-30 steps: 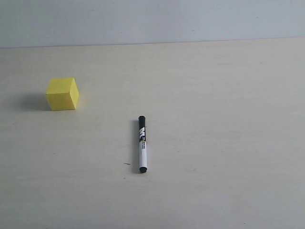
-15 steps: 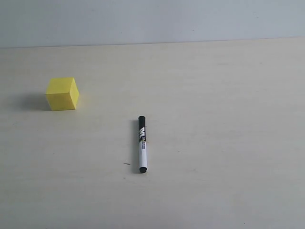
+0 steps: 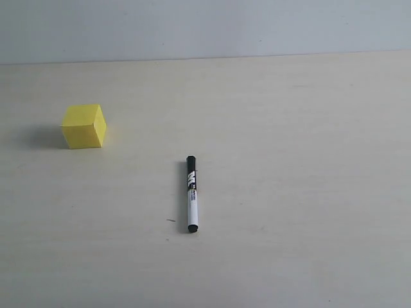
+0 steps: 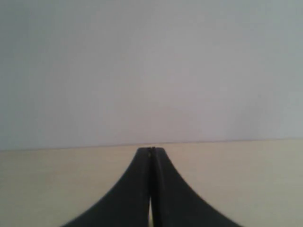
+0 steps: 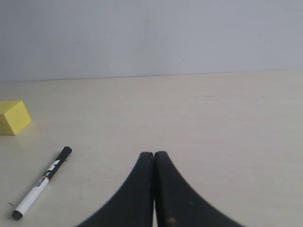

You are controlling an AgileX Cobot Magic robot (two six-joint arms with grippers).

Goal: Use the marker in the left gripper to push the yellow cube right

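Note:
The yellow cube [image 3: 84, 126] rests on the table at the left of the exterior view; the right wrist view also catches the cube [image 5: 14, 117]. The marker [image 3: 191, 193] lies flat near the table's middle, black cap pointing away, and no gripper holds it; in the right wrist view the marker [image 5: 41, 182] lies short of the cube. Neither arm appears in the exterior view. My left gripper [image 4: 151, 150] is shut with nothing between its fingers, facing the wall over bare table. My right gripper [image 5: 154, 154] is shut and empty too, well to the side of the marker.
The pale wooden table [image 3: 302, 160] runs back to a grey-white wall [image 3: 205, 25]. A tiny dark speck [image 3: 171, 221] lies beside the marker's white end.

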